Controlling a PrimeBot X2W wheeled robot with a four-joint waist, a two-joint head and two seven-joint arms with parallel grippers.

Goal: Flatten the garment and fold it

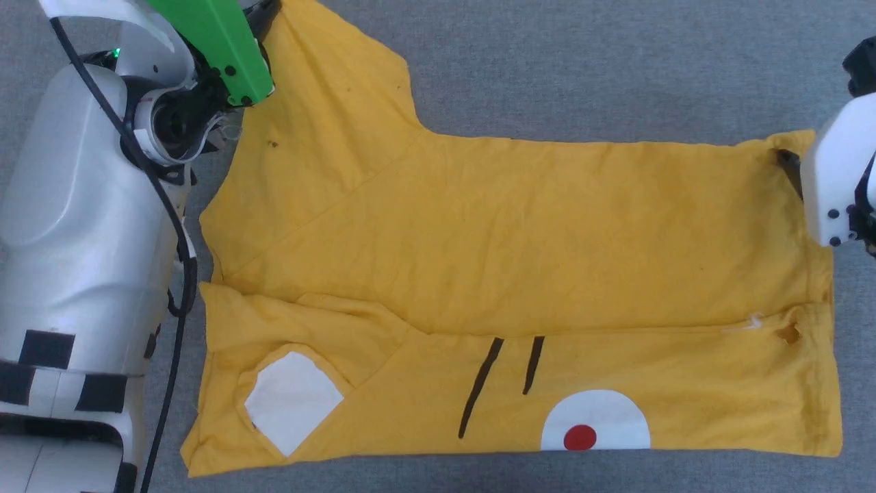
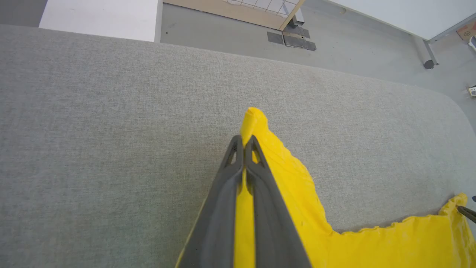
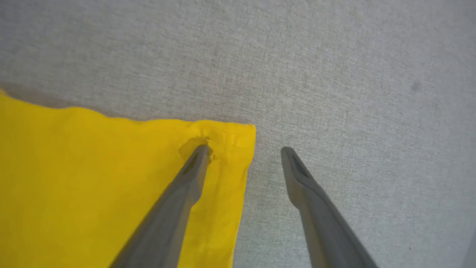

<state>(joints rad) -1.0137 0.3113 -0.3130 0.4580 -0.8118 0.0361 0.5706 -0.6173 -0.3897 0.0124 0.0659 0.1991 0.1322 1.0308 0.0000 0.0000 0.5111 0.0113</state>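
Left claw (image 2: 243, 143) clamped on sleeve (image 1: 328, 89) tip; right claw (image 3: 245, 150) wide — one finger on shirt (image 1: 520, 226) hem corner, other on bare worktop (image 1: 616, 68). Shirt flat on worktop, long axis left–right, collar left, hem right, sleeve pointing away. Open worktop beyond far edge.

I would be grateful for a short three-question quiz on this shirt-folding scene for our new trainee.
1. True or false: the left gripper is shut on the shirt.
2. The right gripper is: A) open, straddling the shirt's edge; B) shut on the corner; C) raised high above the shirt.
3. Fill in: the round dot on the shirt is ___.
Key: 1 true; 2 A; 3 red.
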